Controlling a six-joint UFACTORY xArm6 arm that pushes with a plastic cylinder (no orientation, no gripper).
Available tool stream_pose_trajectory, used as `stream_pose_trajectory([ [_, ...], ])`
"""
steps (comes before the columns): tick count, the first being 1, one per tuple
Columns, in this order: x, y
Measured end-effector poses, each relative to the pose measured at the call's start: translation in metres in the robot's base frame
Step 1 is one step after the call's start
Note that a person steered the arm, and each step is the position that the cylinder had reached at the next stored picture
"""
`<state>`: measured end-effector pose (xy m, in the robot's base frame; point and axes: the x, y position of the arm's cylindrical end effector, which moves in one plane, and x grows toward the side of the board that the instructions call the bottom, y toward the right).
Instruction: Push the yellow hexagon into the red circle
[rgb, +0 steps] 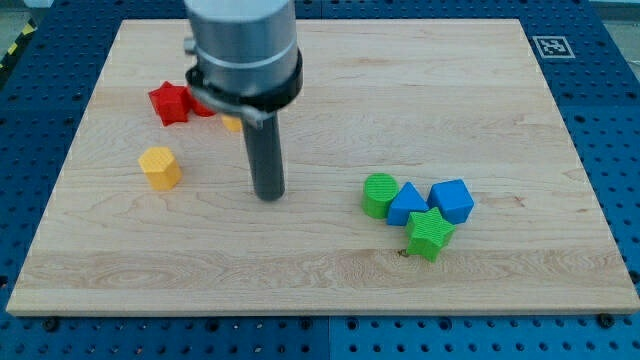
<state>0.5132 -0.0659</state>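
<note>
The yellow hexagon (160, 167) lies on the wooden board (420, 90) at the view's left. A red star (169, 103) lies above it. Just right of the star a second red block (203, 106) shows only as a sliver behind the arm; its shape cannot be told. My tip (268, 196) rests on the board to the right of the yellow hexagon, apart from it, and below the red blocks. It touches no block.
A small piece of another yellow block (232, 124) shows behind the rod. At the view's right lies a cluster: a green circle (379, 194), a blue block (407, 205), a blue cube (452, 200) and a green star (430, 234).
</note>
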Motion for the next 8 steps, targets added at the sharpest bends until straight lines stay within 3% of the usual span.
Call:
stream_pose_trajectory([
  [2,0.006,-0.134],
  [5,-0.031,-0.130],
  [8,-0.053,-0.066],
])
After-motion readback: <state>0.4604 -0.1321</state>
